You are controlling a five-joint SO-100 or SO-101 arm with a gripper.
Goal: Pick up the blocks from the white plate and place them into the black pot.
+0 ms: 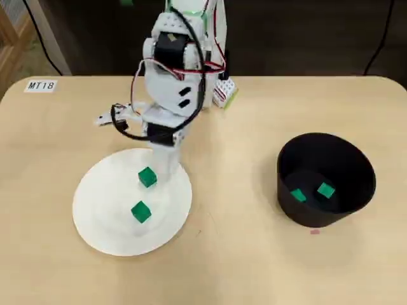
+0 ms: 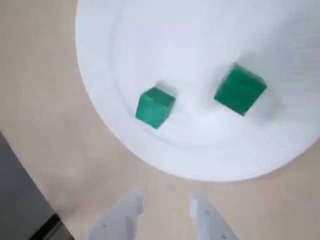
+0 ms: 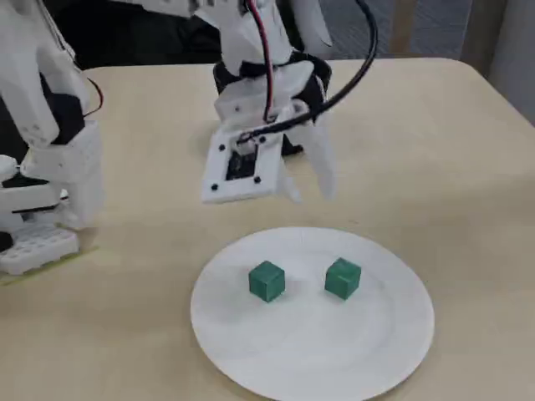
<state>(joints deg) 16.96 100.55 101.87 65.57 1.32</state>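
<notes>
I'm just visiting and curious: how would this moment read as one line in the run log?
gripper: open, empty, above plate edge | white plate: two green blocks | black pot: two green blocks inside

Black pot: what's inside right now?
In the overhead view the black pot holds two green blocks lying apart on its floor. The near wall hides part of the floor, so anything tucked there can't be seen. The other views don't show the pot.
</notes>
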